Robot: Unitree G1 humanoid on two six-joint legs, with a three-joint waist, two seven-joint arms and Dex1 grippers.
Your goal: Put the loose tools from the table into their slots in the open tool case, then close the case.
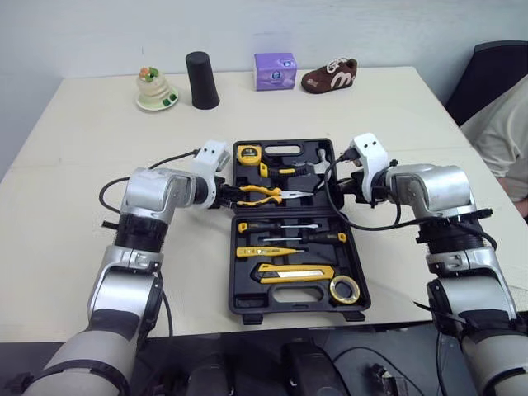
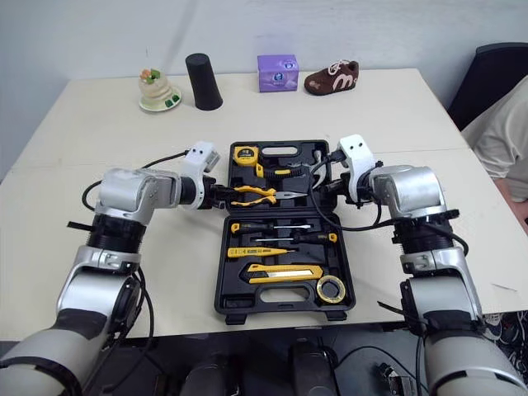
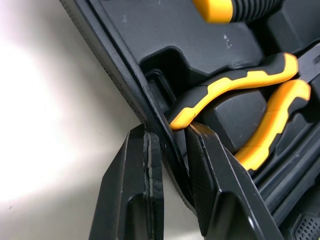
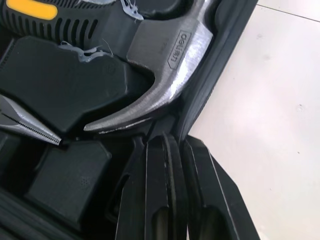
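Note:
The black tool case (image 1: pixel 233 264) lies open and flat on the table, its slots holding yellow-handled pliers (image 1: pixel 260 195), a hammer (image 4: pixel 165 65), a tape measure (image 1: pixel 248 153), screwdrivers (image 1: pixel 276 226), a utility knife (image 1: pixel 293 272) and a tape roll (image 1: pixel 345 288). My left gripper (image 1: pixel 229 196) is at the left wall of the case's far half, and its fingers (image 3: pixel 135 190) pinch that wall beside the pliers' handles. At the right wall of the same half, my right gripper (image 1: pixel 338 188) has its fingers (image 4: pixel 157 200) closed over the rim by the hammer's claw.
Along the table's far edge stand a small ornament on a plate (image 1: pixel 156 89), a black cylinder (image 1: pixel 202 80), a purple box (image 1: pixel 275 71) and a brown shoe (image 1: pixel 329 76). A person (image 1: pixel 503 132) sits at the right, near a dark chair (image 1: pixel 491 74).

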